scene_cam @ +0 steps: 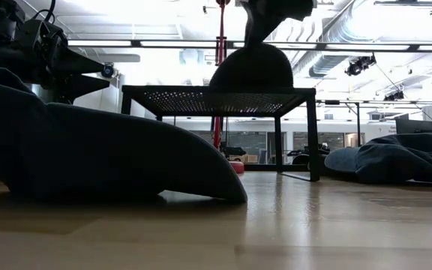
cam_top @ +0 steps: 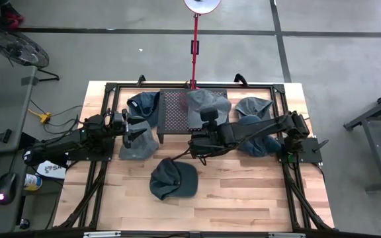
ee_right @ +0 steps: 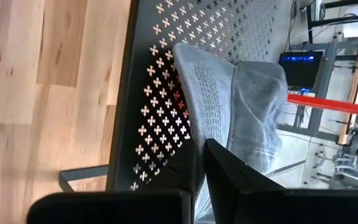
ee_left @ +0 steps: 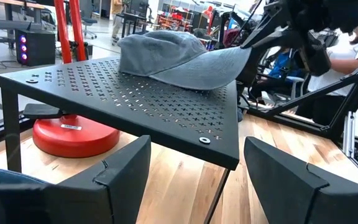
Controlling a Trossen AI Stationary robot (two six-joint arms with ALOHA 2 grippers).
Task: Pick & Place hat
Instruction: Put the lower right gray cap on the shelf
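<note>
Right gripper is pinched tight on the grey hat lying on the perforated stand, toward its 3 o'clock edge; left gripper, jaws wide and empty, waits at the stand's 9 o'clock

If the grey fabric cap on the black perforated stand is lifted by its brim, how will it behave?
The grey fabric cap probably feels light and soft: its crown looks creased. The brim keeps a curved shape, so it seems stiffer. The cap lies flat on the black perforated stand, so rolling seems unlikely.
</note>
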